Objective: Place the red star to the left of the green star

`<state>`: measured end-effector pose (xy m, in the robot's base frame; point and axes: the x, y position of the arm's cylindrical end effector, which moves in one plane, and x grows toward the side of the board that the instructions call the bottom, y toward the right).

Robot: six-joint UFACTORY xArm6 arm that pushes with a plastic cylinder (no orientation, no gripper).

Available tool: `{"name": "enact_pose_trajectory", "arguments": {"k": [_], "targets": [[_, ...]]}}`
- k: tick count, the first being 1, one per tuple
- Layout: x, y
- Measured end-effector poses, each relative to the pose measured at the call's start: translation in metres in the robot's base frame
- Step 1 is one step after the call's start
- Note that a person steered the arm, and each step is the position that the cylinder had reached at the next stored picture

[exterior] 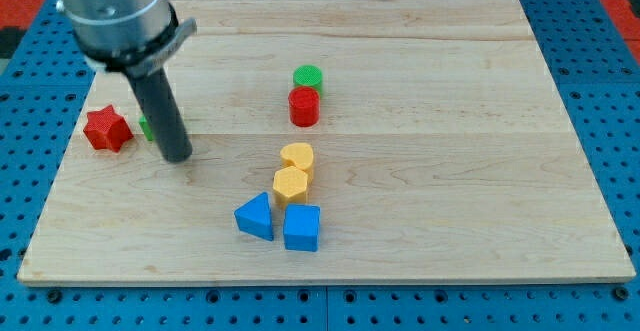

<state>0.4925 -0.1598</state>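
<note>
Pale wooden worktop [420, 91] on blue pegboard. No jaws here: my tip [178, 158] is a bare dark rod, holding nothing, just right of the red star [107, 129]; the green star [147, 127] is mostly hidden behind the rod.

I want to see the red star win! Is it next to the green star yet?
Looks nearly done: the red star sits at the view's left of the green star, which is mostly hidden behind my rod. In hand: my tip rests just right of both. Left: probably nothing but pulling away.
</note>
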Motion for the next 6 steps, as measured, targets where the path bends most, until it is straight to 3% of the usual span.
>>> {"name": "enact_pose_trajectory", "arguments": {"k": [1,2,3,5,6], "targets": [[0.024,-0.067],[0.016,-0.145],[-0.025,-0.127],[-0.047,-0.029],[-0.043,-0.095]]}}
